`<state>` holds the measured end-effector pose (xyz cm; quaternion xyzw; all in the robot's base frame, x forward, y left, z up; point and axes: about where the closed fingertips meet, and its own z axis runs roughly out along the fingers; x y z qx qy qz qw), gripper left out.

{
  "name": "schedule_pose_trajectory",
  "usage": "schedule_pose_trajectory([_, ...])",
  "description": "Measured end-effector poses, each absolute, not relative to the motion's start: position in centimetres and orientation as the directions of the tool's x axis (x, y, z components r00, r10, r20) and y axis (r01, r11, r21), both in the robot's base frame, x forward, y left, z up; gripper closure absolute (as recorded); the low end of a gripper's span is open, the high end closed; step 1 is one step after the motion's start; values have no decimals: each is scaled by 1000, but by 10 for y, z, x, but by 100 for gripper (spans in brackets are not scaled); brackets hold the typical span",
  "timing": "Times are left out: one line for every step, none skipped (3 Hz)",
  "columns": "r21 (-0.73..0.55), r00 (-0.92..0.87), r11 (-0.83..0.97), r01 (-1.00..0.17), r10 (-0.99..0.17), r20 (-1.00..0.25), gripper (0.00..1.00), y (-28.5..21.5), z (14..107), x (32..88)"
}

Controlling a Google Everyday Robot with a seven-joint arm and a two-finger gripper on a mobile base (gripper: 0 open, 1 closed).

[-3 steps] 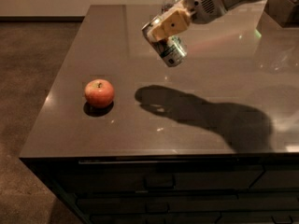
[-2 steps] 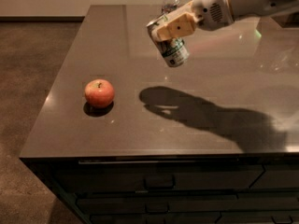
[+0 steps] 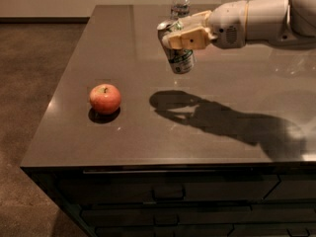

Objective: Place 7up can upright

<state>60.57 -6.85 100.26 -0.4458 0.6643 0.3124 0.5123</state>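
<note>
**The claw is holding the 7up can in the air above the table, with the setting-down yet to come.**

Reaching in from the right, the claw [image 3: 174, 36] is pinching the 7up can [image 3: 181, 60] around its upper part. The can is hanging clear of the table [image 3: 98, 43], slightly tilted, with its top leaning left and its base to the right. Its shadow [image 3: 197, 112] is falling on bare surface to the right of the apple [image 3: 104, 98], and a water bottle [image 3: 180, 3] is standing at the far edge behind. The step probably calls for squaring the can so its base is facing flat down, then lowering it straight onto that bare patch, well apart from the apple. Letting go is likely best only once the base is sitting flat. A light can dropped at a tilt could tip over and roll.
</note>
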Motion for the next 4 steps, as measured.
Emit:
schedule_pose_trajectory([-58, -36, 399, -915, -223, -974, 100, -70, 991, 612])
schedule_pose_trajectory([-47, -27, 390, -919, -182, -983, 100, -73, 972, 618])
schedule_pose_trajectory([-27, -26, 386, -922, -131, -991, 100, -78, 955, 622])
schedule_pose_trajectory([-21, -5, 394, -919, -64, -998, 81, -82, 943, 624])
